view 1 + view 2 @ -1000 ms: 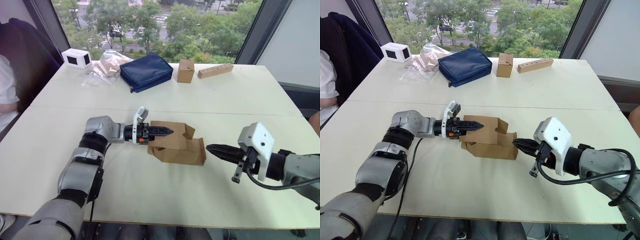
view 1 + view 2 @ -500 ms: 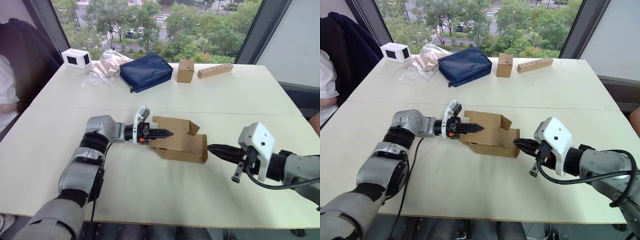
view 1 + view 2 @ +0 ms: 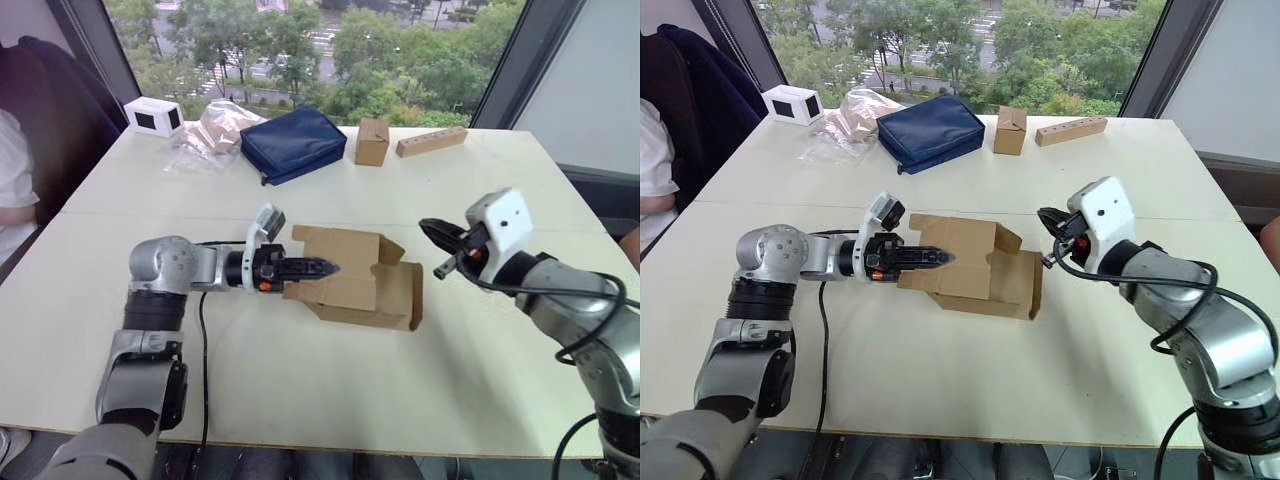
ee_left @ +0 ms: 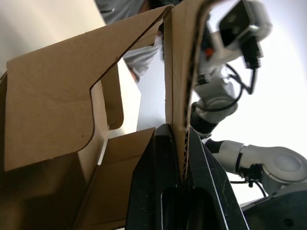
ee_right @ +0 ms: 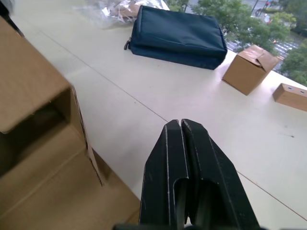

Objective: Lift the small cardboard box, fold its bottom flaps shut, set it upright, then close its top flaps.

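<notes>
The small cardboard box (image 3: 352, 283) lies on its side at the middle of the table, one end tipped slightly up. My left gripper (image 3: 322, 267) reaches in from the left and is shut on one of its cardboard panels (image 4: 184, 120), clamped edge-on between the fingers. The flaps (image 3: 389, 250) at the end facing right stand open, and the hollow inside (image 5: 45, 117) shows from that side. I cannot tell which end is the bottom. My right gripper (image 3: 429, 227) hovers shut and empty above the table, just past the box's far right corner, not touching it.
Along the far edge sit a white box (image 3: 153, 116), a clear plastic bag (image 3: 213, 130), a navy pouch (image 3: 292, 143), a small sealed brown box (image 3: 371, 141) and a long wooden block (image 3: 431, 141). A person (image 3: 14, 185) sits at the left edge.
My right gripper has risen from the table beside the box's right end and moved farther back. The left arm has drawn its elbow left, and the box it holds has turned slightly.
</notes>
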